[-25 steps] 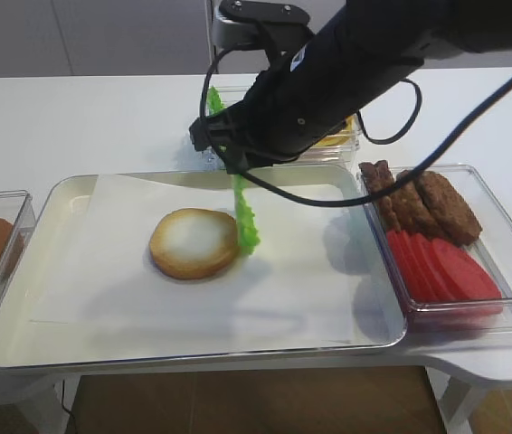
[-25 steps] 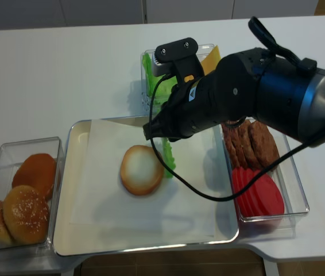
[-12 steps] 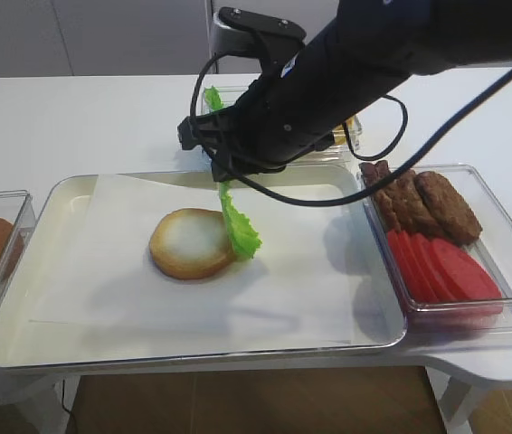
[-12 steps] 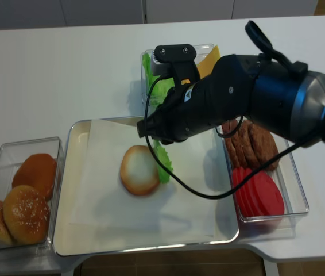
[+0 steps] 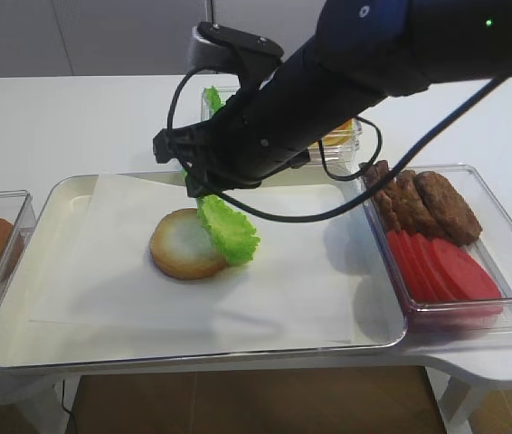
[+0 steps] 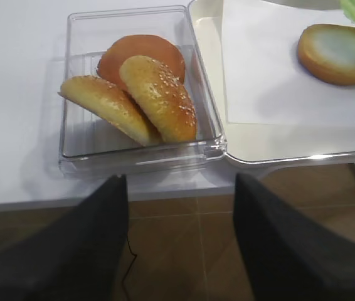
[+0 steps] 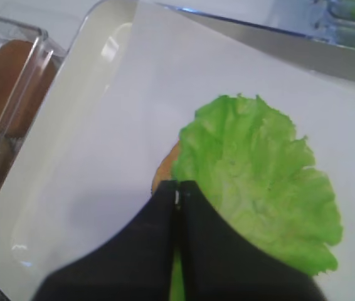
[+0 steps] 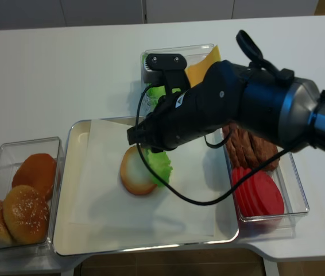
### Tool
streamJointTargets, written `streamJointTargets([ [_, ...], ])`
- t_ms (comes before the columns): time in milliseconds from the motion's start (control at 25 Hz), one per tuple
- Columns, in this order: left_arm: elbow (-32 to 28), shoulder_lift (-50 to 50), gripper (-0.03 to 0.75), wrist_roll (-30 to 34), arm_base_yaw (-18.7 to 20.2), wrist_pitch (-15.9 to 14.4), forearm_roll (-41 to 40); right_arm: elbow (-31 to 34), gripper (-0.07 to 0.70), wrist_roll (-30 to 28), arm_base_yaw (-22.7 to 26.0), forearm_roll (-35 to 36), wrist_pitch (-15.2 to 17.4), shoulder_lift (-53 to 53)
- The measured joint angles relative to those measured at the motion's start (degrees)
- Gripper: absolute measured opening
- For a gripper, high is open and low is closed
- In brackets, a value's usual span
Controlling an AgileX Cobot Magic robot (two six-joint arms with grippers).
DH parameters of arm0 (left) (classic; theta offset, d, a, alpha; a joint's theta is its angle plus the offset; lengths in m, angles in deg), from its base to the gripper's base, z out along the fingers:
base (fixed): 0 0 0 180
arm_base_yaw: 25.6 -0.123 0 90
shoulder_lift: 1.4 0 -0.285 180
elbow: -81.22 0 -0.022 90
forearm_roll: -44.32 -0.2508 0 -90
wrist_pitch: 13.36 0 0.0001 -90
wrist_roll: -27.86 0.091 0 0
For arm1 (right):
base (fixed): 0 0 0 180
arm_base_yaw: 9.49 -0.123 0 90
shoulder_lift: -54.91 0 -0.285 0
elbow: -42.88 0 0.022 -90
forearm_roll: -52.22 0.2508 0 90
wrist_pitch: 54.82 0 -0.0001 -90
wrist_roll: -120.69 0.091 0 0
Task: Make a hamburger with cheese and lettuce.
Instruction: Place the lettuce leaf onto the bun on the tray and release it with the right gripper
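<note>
Lettuce (image 7: pixel 259 188) is hanging from the right gripper (image 7: pixel 179 194), jaws pinched fully together on one edge of the leaf, the frilly end draping over the right side of the bun half (image 5: pixel 184 244) that starts the hamburger; in the right wrist view only a sliver of bun is peeking out at the leaf's left edge. The bun is sitting on white paper (image 5: pixel 147 298) in the tray (image 5: pixel 21 271), left of centre. Leaf is sitting off-centre to the right, so my read: carry it further left over the bun's middle and lower before letting go, otherwise it is likely sliding off onto the paper. Cheese (image 8: pixel 200 60) is sitting in the tub behind the tray, with spare lettuce beside it, not yet on the stack. Left gripper (image 6: pixel 177 244) is hanging off the table's front edge, fingers spread apart, holding nothing, aimed near the box of bun tops (image 6: pixel 152 94). Patties (image 5: pixel 428 203) and tomato slices (image 5: pixel 441 267) are sitting in the right-hand box, well clear. Nothing is blocking the drop; the right arm is covering most of the tub area from above.
</note>
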Motion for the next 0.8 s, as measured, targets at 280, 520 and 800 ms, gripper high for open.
streamJointTargets([
  [280,0.0,0.0,0.403,0.0,0.0,0.0,0.0,0.0,0.001,-5.0,-0.4,6.0,-0.5,2.1],
  [520,0.0,0.0,0.403,0.0,0.0,0.0,0.0,0.0,0.001,-6.5,-0.4,8.0,-2.2,2.9],
  [800,0.0,0.0,0.403,0.0,0.0,0.0,0.0,0.0,0.002,-6.9,-0.4,8.8,-3.8,2.9],
])
